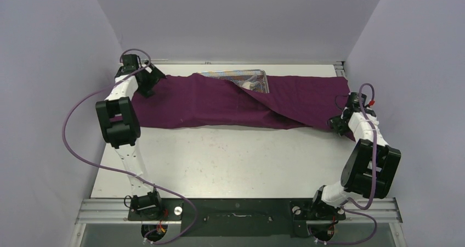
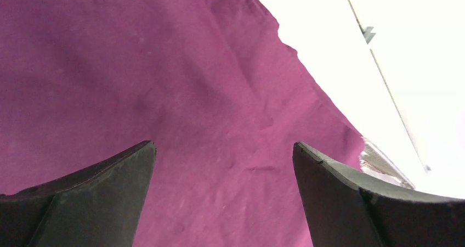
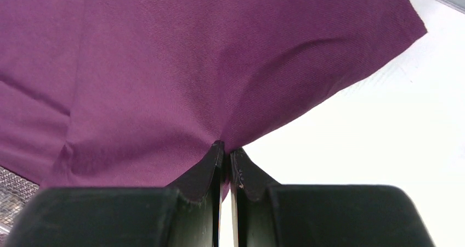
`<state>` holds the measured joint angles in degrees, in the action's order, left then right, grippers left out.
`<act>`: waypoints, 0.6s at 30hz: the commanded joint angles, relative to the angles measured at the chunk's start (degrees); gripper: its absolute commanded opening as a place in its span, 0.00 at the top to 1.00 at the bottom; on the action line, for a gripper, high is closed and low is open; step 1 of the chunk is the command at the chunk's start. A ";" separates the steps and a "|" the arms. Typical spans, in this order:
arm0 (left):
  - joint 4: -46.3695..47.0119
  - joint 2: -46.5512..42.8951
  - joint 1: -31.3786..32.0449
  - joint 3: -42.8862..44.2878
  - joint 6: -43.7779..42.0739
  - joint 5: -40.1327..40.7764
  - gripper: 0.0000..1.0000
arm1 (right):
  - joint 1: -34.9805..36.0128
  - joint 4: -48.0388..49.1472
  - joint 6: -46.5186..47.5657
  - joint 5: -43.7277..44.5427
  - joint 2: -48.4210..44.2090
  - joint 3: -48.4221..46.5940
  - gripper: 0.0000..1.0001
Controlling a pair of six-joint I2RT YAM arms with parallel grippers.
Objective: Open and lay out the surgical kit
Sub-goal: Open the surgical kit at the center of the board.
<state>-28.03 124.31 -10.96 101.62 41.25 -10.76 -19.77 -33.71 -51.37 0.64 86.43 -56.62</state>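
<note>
Across the upper middle of the overhead view, the purple cloth (image 1: 219, 101) lies in a long rumpled band on the white table (image 1: 219, 159), reaching from the left arm almost to the right wall. Behind its centre, the wire tray (image 1: 233, 73) peeks out at the top of the frame with one flap folded back off it, so some pale contents (image 1: 251, 84) show, though they are too small to name. The right pincer (image 3: 226, 148) is pressed together on the cloth's edge at the right end of the band. In its own camera the fabric puckers into the tips, and a corner of the mesh appears at the lower left. That grip looks meant to draw the flap outward and flatten the wrap. The left pincer (image 2: 224, 148) is spread wide at the upper left of the overhead view, its tips poised over the cloth with nothing between them. I cannot tell whether they touch the fabric. It seems placed to take the opposite end. The opening looks partly done, since most of the tray is covered. No brand, label or writing can be read in any view.
</note>
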 commanded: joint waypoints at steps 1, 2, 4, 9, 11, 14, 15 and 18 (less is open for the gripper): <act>7.95 2.76 0.82 2.04 5.19 -6.49 0.07 | 0.08 -2.90 1.48 0.78 -3.76 2.39 0.95; 8.67 3.18 1.11 2.07 5.88 -6.88 0.06 | 0.08 -2.85 1.68 0.67 -4.34 3.14 0.95; 9.63 4.36 1.79 2.17 7.46 -7.04 0.06 | 0.08 -2.98 1.44 0.81 -5.94 5.22 0.95; 13.28 7.01 3.19 2.43 10.87 -7.43 0.06 | -0.01 -1.90 0.58 0.68 -11.93 10.55 0.95; 16.01 7.78 3.86 2.46 11.42 -7.52 0.05 | -0.01 -1.81 0.91 0.90 -13.83 12.46 0.95; 20.92 7.28 4.89 1.15 10.43 -4.86 0.02 | -0.41 -2.06 2.14 0.54 -15.25 14.84 0.95; 22.46 6.78 5.21 0.22 10.35 -3.89 0.04 | -0.56 -2.06 2.48 0.46 -15.51 15.49 0.95; 25.39 6.02 5.72 -0.98 10.51 -2.17 0.04 | -0.88 -0.98 3.30 -0.10 -16.12 17.75 0.95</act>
<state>-11.35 131.52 -6.07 101.45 51.13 -15.81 -19.92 -35.38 -49.89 0.38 71.90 -41.30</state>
